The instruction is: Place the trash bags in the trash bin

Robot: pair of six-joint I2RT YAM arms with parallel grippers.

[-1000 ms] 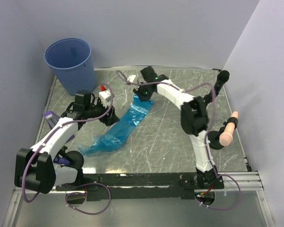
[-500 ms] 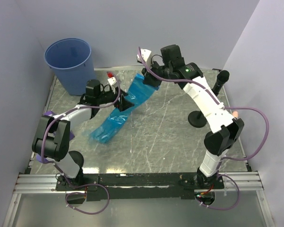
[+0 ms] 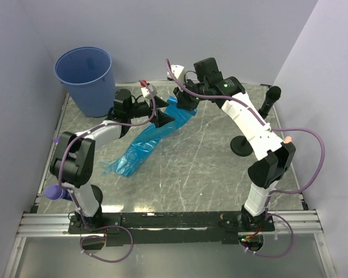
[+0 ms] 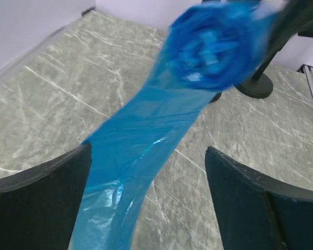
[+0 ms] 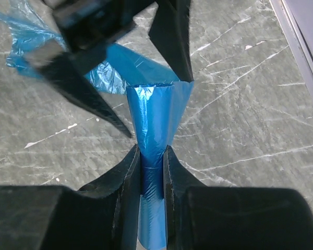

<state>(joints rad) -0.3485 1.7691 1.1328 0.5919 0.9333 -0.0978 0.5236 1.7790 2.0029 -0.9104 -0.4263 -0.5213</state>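
Far end of trash bag (image 3: 140,152) now raised, right gripper (image 5: 152,156) clamped on it; left gripper (image 4: 148,155), fingers apart, has swung right to straddle the strip, readying carry to trash bin (image 3: 95,95).

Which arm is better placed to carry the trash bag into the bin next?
Likely the right: the right gripper is clamped on the trash bag, while the left gripper, though nearer the trash bin, stands open, gripping nothing.

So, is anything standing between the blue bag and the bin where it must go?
Yes. The left gripper, open, and its wrist lie between the trash bag, pinched in the right gripper, and the trash bin at the far left corner. Nothing else visible intervenes.
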